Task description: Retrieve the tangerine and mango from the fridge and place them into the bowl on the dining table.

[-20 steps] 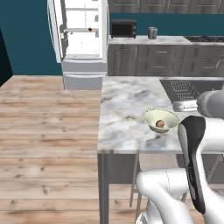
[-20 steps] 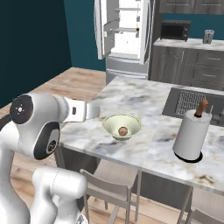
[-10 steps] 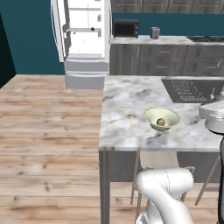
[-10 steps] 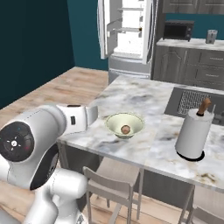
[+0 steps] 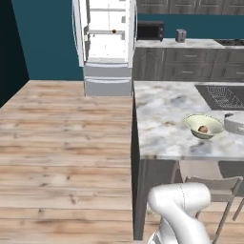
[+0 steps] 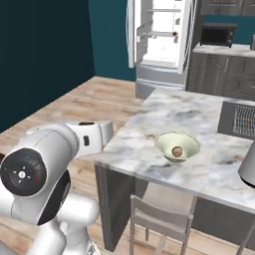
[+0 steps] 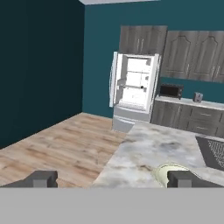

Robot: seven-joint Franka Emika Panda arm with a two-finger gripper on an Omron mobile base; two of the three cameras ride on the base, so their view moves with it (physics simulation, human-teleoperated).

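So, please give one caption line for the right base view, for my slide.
Open fridge behind the marble dining table, where the bowl holds one brownish fruit.

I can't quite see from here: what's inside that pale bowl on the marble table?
The bowl on the dining table holds one small round brownish thing, lying at its bottom. Whether it is a fruit, the pictures are too coarse to tell. The near rim hides part of the floor.

In the left base view the fridge (image 5: 107, 45) stands at upper centre, doors open, the tangerine (image 5: 114, 32) on a shelf inside. The dining table (image 5: 162, 119) fills the right, with the bowl (image 5: 204, 127) near the picture's right edge.
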